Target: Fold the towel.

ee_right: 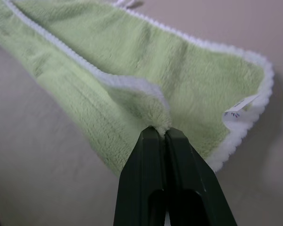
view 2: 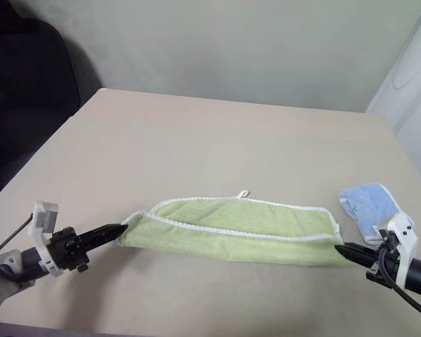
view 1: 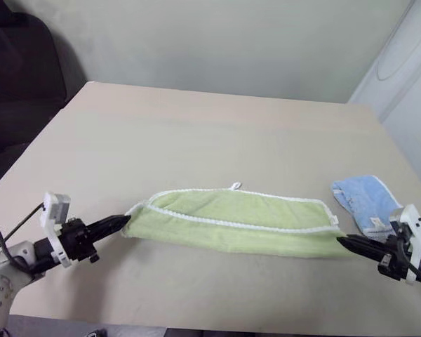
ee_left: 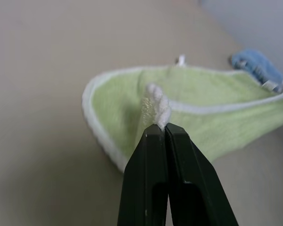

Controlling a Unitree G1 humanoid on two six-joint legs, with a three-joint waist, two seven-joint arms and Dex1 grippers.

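Note:
The light green towel (view 1: 231,221) with white stitched edging lies stretched across the near part of the table, folded over lengthwise, its small loop tag (view 1: 235,185) at the far edge. My left gripper (view 1: 125,222) is shut on the towel's left end, the pinched white edge (ee_left: 158,110) bunched above its fingertips. At the other end my right gripper (view 1: 342,242) is shut on a towel corner (ee_right: 158,123), beside a white label (ee_right: 239,108). The cloth hangs taut between the two grippers, just above the tabletop.
A smaller light blue cloth (view 1: 365,200) lies crumpled on the table just beyond my right gripper. The beige table (view 1: 210,133) extends far behind the towel. A dark chair (view 1: 21,70) stands off the far left corner, a white wall panel (view 1: 407,77) on the right.

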